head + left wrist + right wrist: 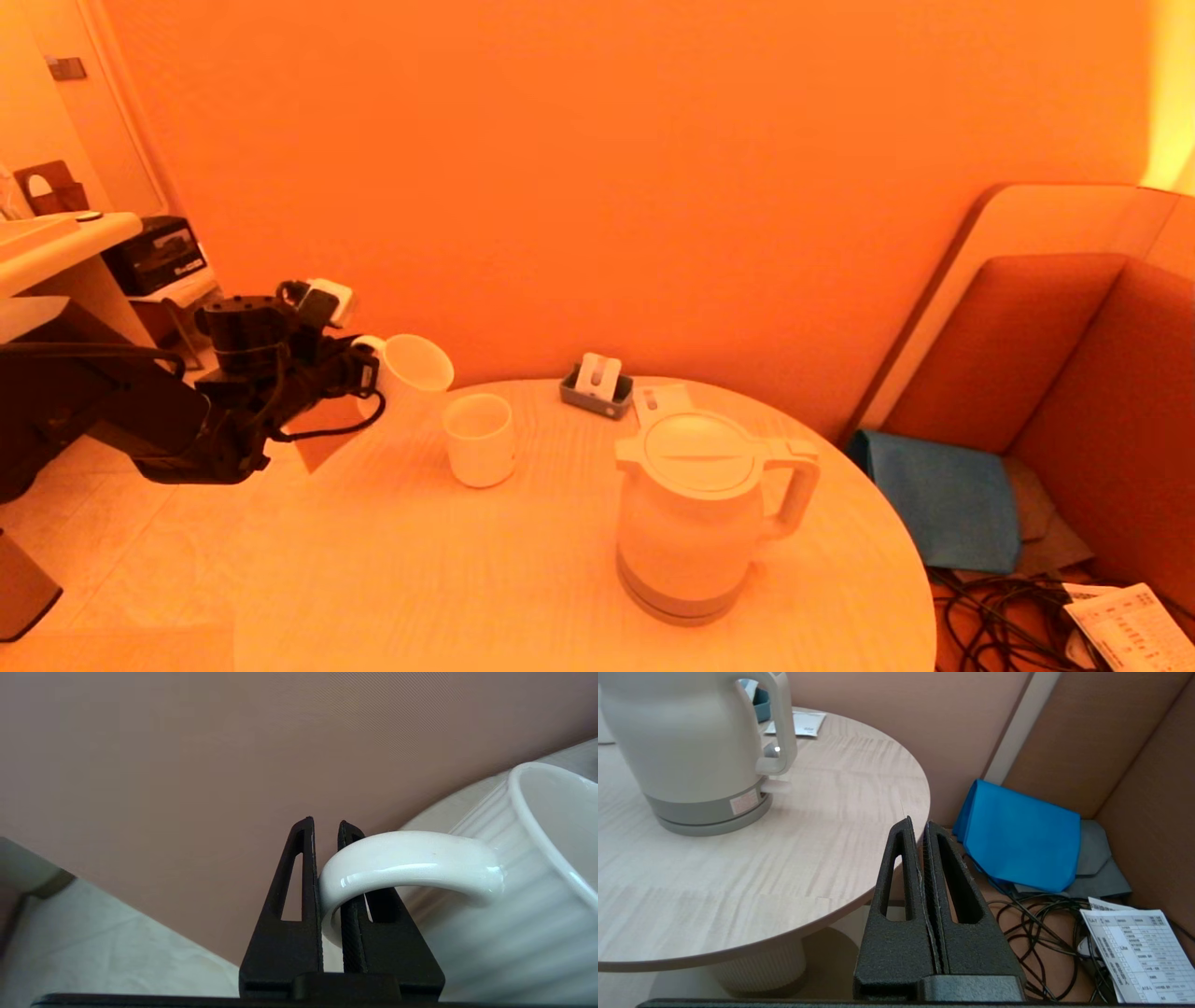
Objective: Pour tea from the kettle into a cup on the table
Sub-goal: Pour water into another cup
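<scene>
The white kettle point(695, 523) stands upright on the round pale-wood table point(467, 579), lid on, handle to the right. The cup point(479, 439), a small white tumbler, stands upright left of and beyond the kettle. My left gripper point(371, 369) is shut on the handle point(406, 858) of a wider ribbed white mug point(411, 373). It holds the mug tilted in the air over the table's far left edge, beside the cup. My right gripper point(920, 823) is shut and empty, raised beside the table's right edge, with the kettle point(691, 742) off to one side.
A small grey holder point(597, 385) with a white item and a flat packet point(653, 403) lie at the table's far edge. A blue cloth point(943, 495), cables point(999, 616) and a printed sheet point(1134, 625) lie right of the table, by a padded bench.
</scene>
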Controlling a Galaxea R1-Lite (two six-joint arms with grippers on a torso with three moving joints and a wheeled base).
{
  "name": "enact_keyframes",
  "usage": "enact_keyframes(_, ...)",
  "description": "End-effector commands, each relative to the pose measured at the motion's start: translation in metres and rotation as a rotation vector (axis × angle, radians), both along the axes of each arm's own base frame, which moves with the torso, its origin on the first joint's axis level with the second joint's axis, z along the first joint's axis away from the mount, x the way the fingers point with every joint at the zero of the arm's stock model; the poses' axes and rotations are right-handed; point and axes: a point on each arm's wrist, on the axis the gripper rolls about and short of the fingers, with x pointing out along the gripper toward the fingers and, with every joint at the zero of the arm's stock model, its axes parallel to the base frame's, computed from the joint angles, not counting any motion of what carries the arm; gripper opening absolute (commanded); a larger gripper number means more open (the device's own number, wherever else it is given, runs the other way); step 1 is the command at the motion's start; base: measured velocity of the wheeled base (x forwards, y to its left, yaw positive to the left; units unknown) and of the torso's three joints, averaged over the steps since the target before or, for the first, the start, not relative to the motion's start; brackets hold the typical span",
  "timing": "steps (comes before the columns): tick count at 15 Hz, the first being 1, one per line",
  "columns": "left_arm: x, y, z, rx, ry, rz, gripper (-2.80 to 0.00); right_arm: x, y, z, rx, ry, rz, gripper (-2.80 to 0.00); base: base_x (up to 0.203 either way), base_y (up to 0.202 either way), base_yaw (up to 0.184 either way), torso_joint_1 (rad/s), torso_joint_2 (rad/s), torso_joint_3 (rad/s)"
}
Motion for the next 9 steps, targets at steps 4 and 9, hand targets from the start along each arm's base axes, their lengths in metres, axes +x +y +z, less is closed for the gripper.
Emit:
enact_keyframes(4,0.008,-0.002,0.006,0.073,-0.043,-0.013,-2.80,0.000,0.000,0.000,-0.001,-0.001,0.001,-2.80,0.000,0.000,0.000,0.000,0.00,0.000)
enact_keyframes(9,0.017,-0.007,0.012,0.192,-0.097,-0.031,-2.80,0.000,0.000,0.000,-0.001,-0.001,0.002,-2.80,0.000,0.000,0.000,0.000,0.00,0.000)
